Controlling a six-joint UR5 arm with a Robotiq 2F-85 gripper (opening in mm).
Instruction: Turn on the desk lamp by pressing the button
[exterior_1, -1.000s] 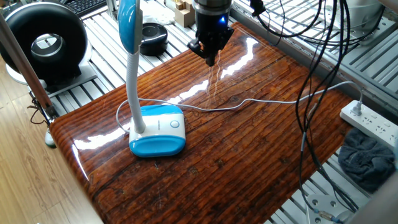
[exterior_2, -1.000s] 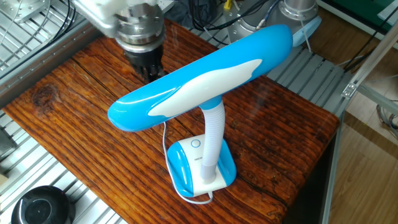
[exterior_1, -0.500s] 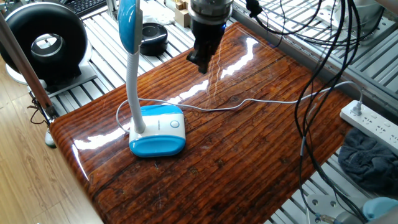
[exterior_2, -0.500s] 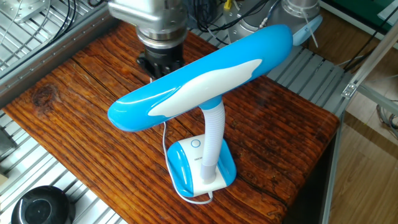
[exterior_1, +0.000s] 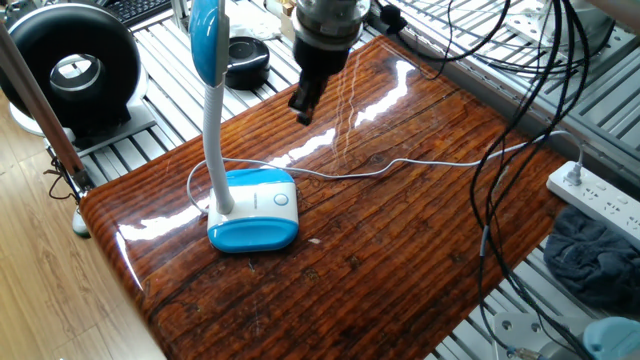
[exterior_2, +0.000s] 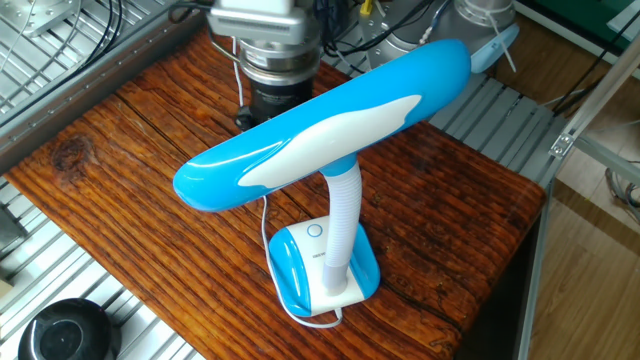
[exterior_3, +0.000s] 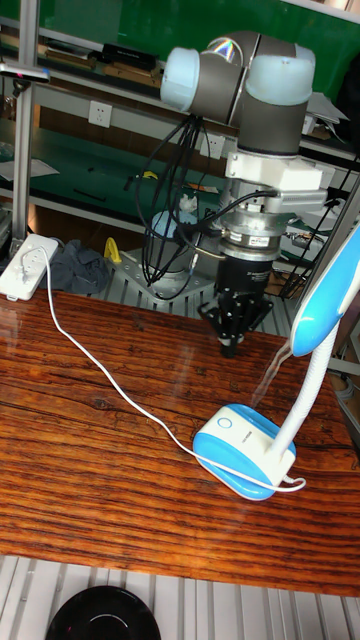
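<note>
Gripper (exterior_3: 232, 345) hangs above the bench (exterior_3: 90, 440) at the lamp's (exterior_3: 245, 445) 12 o'clock; jaws shut.

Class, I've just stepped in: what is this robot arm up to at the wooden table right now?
A single robot arm holds its gripper in the air above the wooden table, short of the desk lamp. The lamp stands upright on its blue-and-white base, its white cord trailing across the table to a power strip. The round button on the base is untouched; nothing is in contact with the lamp. No glow is visible from the lamp head. The fingers are shut.
</note>
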